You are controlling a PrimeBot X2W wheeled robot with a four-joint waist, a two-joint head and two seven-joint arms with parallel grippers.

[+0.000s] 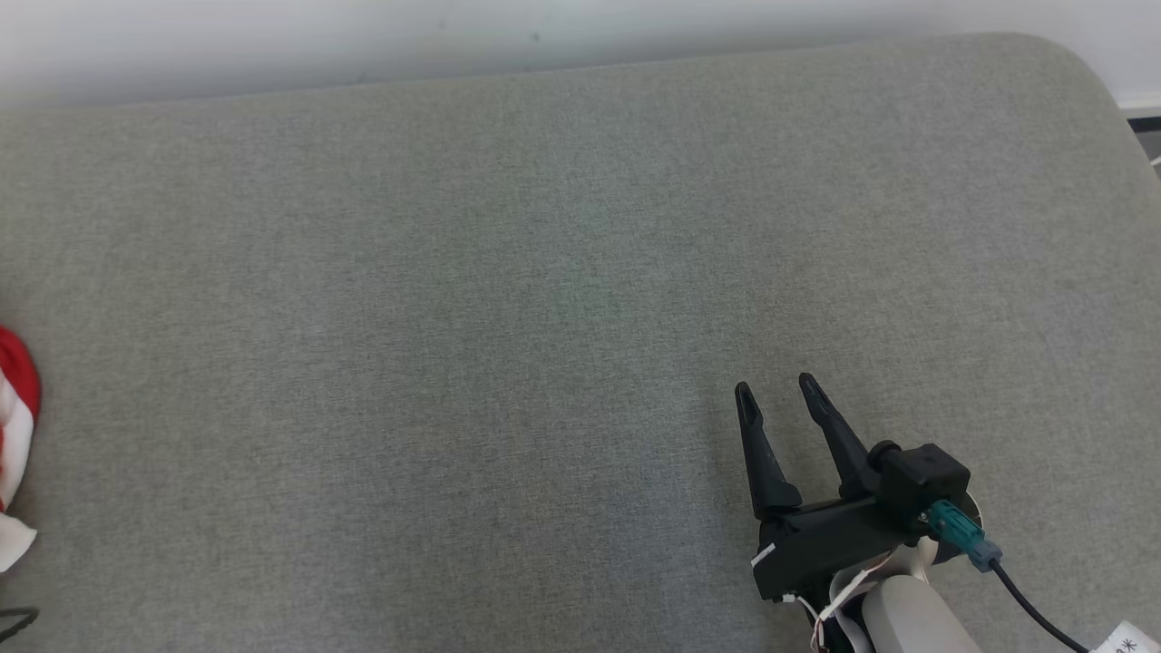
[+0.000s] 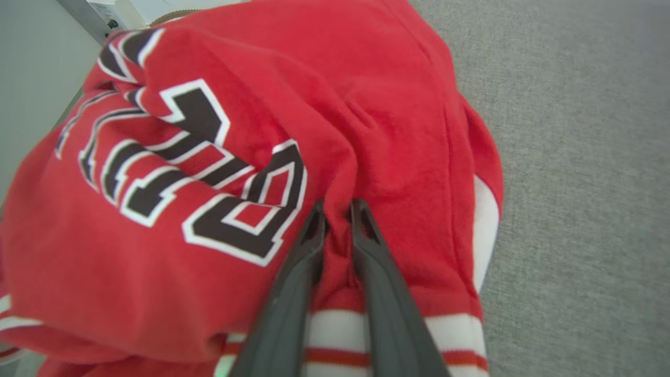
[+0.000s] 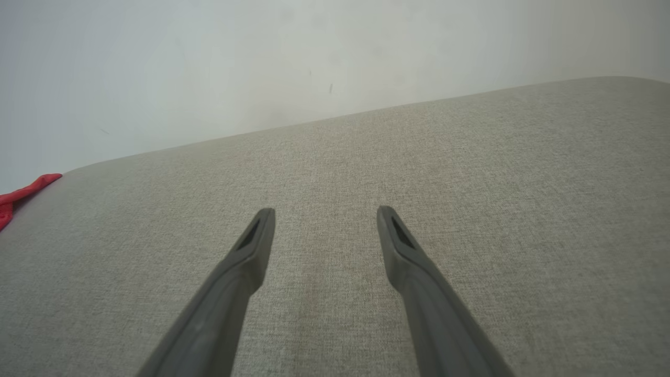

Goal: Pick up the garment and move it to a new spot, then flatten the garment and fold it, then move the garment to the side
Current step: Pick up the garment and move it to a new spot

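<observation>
1. The red fleece garment with dark, white-edged letters and a white-striped hem lies bunched at the far left of the grey fabric-covered counter. In the head view a small red and white piece of it is visible at the left border.
2. The left claw has its two dark fingers drawn close together. They pinch a raised ridge of the red fabric, just beside the letters and a little above the striped hem.
3. The right claw is spread wide and holds nothing. It hovers over bare counter at the lower right of the head view, well apart from the garment.
4. First risk: the pinch takes in a narrow ridge, maybe one layer of fleece. When the arm lifts, the weight of the rest could pull this ridge out of the fingers and the garment would drop back.
5. Second risk: the garment seems to lie close to the left edge of the counter. If the hold slips during the carry, the cloth could slide over that edge and out of reach.
6. Third risk: the hold is in the middle of the heap, not at a corner or the hem. I judge that the garment would hang twisted and land crumpled at the new spot, which makes the flattening harder. The right claw is too far away to help quickly.
</observation>
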